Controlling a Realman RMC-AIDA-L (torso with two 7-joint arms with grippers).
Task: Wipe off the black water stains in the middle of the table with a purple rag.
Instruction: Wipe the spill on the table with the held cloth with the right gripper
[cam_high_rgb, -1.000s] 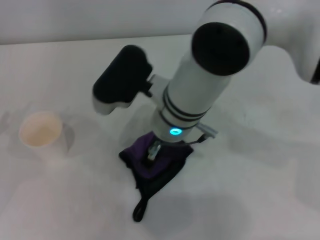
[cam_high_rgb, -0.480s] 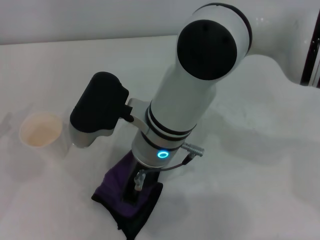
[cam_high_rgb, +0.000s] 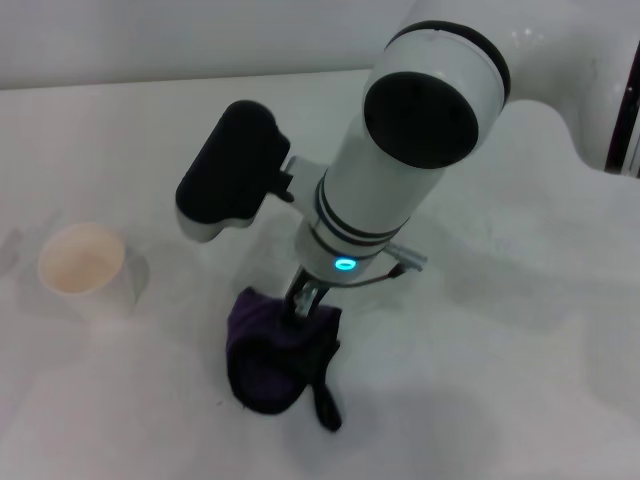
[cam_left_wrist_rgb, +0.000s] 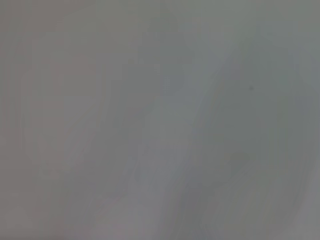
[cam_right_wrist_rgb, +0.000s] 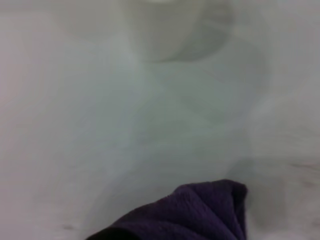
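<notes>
Since a moment ago the right gripper (cam_high_rgb: 303, 300) has swept back up the table (cam_high_rgb: 520, 330), clamped on the bunched purple rag (cam_high_rgb: 275, 355); wiping looks underway, though the stain is hidden, possibly beneath it

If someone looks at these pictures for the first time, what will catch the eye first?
The big white right arm fills the middle of the head view, reaching down to the table. Its pincer presses on the bunched purple rag lying on the white surface. A white paper cup stands apart on the robot's left side.
</notes>
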